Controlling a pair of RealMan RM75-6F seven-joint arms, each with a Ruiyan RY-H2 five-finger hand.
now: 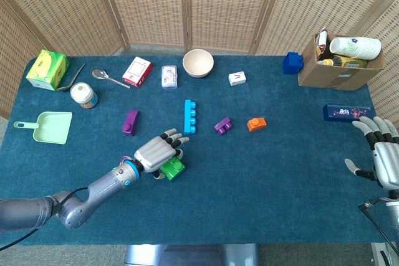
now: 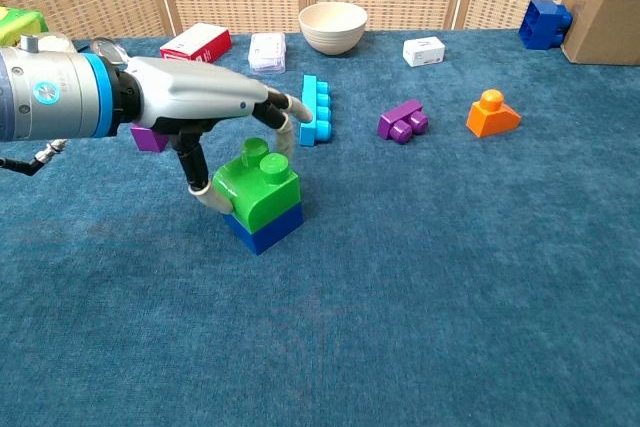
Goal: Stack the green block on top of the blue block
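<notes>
Already the green block (image 2: 259, 187) sits squarely on the blue block (image 2: 265, 228), studs up, near the front middle of the tabletop (image 1: 262, 172). From the head view the blue block is almost wholly hidden under the green one and the left hand (image 1: 157, 152). That hand arches over the stack; in the chest view its thumb (image 2: 205, 190) touches the green block's left face and a finger (image 2: 285, 119) curves down behind the studs, so it grips the block lightly, though the far-side contact is hard to make out. The other fingers reach toward the cyan brick (image 2: 315, 110) without touching it. The right hand (image 1: 378, 151) shows only in the head view, at the right edge beside the tabletop, fingers spread and holding nothing, its wrist cut off by the frame. A purple block (image 2: 149, 137) is mostly covered by the left forearm in the chest view. Another purple piece (image 2: 403, 120) and an orange piece (image 2: 492, 114) lie well apart to the right.
</notes>
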